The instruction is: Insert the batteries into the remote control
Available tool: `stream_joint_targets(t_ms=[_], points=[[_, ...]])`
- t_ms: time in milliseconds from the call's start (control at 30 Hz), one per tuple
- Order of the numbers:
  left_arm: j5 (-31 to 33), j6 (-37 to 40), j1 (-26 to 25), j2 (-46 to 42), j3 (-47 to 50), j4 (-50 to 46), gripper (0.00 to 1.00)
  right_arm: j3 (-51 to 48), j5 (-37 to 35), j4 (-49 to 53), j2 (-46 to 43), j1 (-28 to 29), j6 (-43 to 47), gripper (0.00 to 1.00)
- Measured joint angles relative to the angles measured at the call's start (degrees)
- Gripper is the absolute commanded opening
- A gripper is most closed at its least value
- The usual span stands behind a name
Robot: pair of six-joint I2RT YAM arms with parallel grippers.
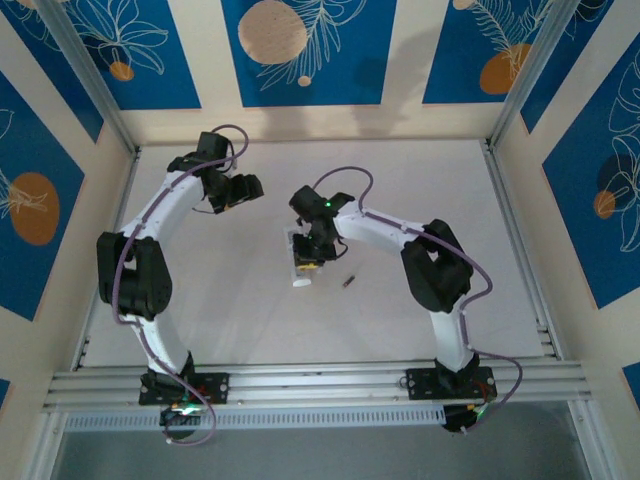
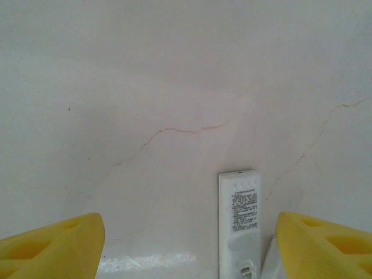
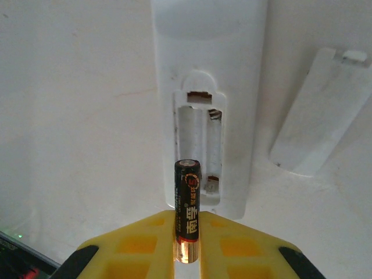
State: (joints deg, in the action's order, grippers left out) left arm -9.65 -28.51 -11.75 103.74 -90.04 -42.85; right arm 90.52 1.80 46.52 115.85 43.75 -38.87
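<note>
The first battery (image 3: 188, 203) was seen pinched between the yellow fingers (image 3: 226, 238) of the right jaws. It was gripped by its lower, copper-coloured end, and its dark printed body was left standing out past the fingertips. It was held lengthwise in line with the remote control (image 3: 209, 52), which was laid back-up on the white desk (image 3: 75, 104). The battery compartment (image 3: 197, 148) was found open, with metal contacts exposed at both ends. The battery's free end was placed right at the near edge of that opening; whether contact was made could not be told. The loose compartment cover (image 3: 317, 113) was spotted lying flat on the desk just beside the remote control, to its right in the wrist view and angled away from it.

From above, the right jaws were seen poised over the remote control near the middle of the desk. The second battery (image 1: 349, 281) was picked out lying on its side on the desk, near the remote control but apart from it, on the right arm's side.

The left jaws were found spread wide, with nothing gripped between them. In their wrist view the remote control's labelled back was caught between the two fingers, nearer the right-hand one. In the top view the left jaws were placed well apart from the remote control, to the left of the middle of the desk.
</note>
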Motion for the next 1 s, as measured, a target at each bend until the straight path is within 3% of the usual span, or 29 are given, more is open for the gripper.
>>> stream_joint_targets(t_ms=[1000], points=[[-0.4,0.0,0.0,-0.1,0.0,0.0,0.77,4.2,-2.2,3.1,5.9,0.1,-1.8,0.19]])
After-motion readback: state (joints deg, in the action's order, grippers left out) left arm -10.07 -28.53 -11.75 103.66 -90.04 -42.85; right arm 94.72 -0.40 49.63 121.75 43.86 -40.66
